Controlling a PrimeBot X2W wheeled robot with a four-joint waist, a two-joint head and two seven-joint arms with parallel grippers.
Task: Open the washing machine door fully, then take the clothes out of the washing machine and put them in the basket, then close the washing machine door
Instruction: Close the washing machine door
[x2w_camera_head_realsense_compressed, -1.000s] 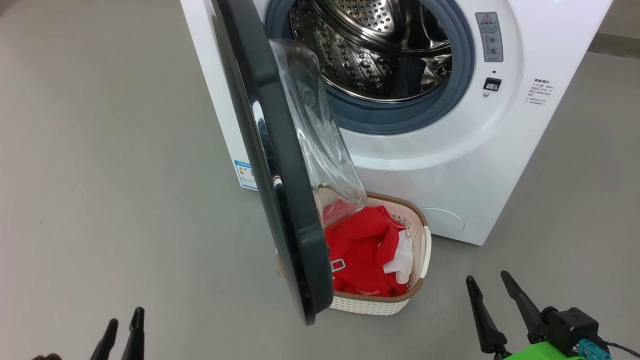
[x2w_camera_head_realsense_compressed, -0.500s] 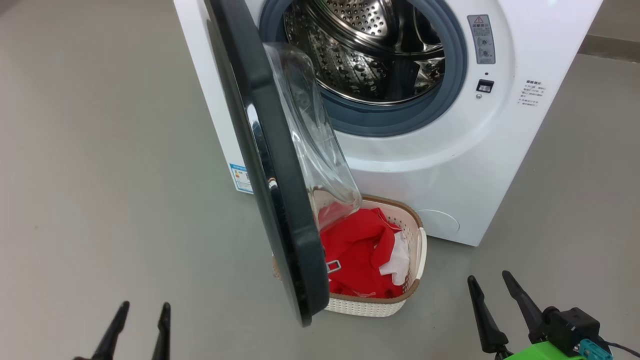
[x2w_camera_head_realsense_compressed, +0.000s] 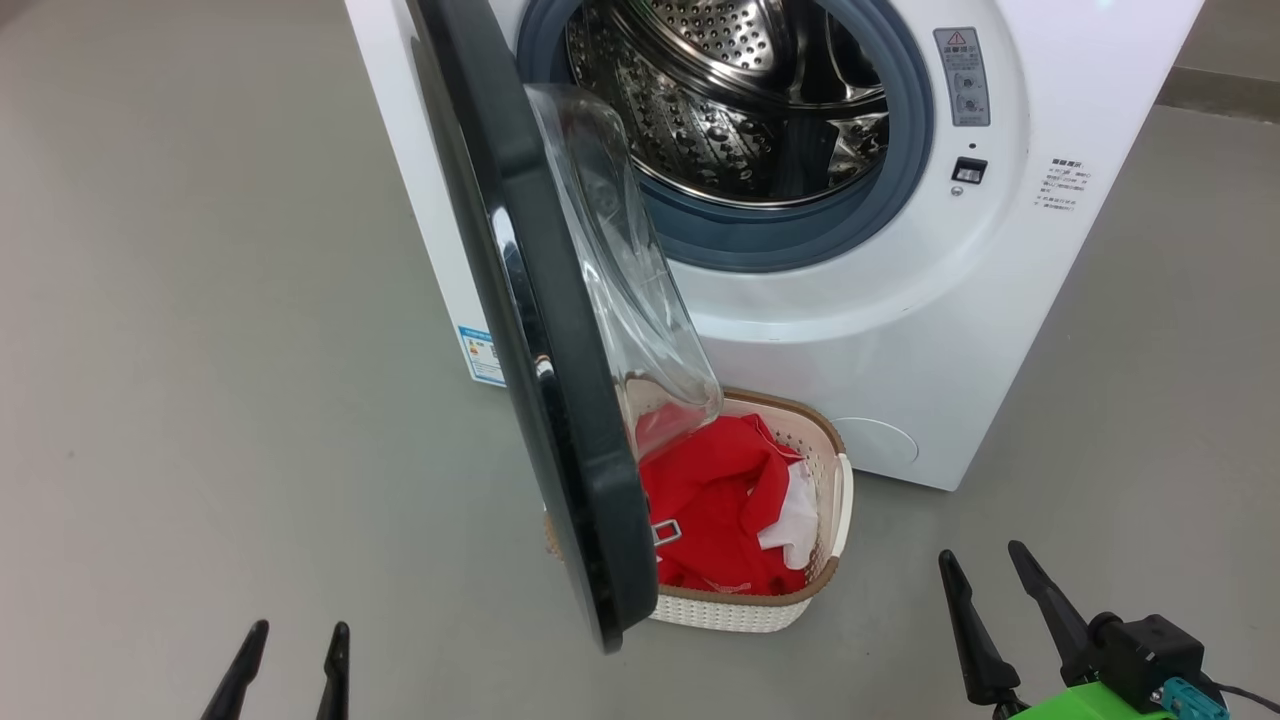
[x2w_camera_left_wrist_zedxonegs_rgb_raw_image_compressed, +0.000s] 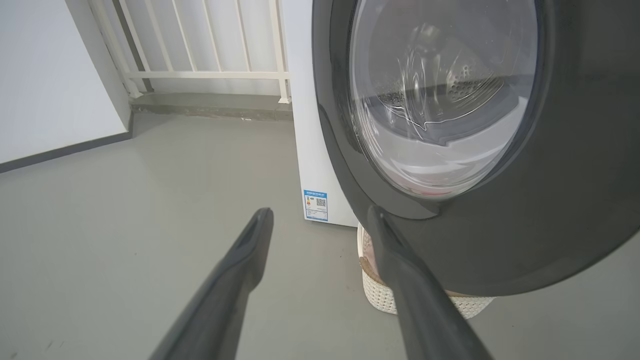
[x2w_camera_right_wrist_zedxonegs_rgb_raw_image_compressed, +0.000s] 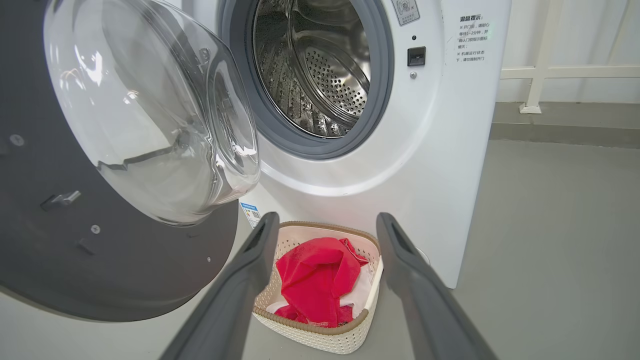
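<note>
Since the clothes (x2w_camera_head_realsense_compressed: 712, 492) lie in the basket (x2w_camera_head_realsense_compressed: 722, 612), only closing the washing machine door (x2w_camera_head_realsense_compressed: 562, 380) remains; left pincer (x2w_camera_head_realsense_compressed: 300, 630) and right pincer (x2w_camera_head_realsense_compressed: 980, 552) gape empty.

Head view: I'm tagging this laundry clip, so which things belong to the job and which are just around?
Job: washing machine, door, clothes, basket, left gripper, right gripper.
Just around: floor, railing, wall.
</note>
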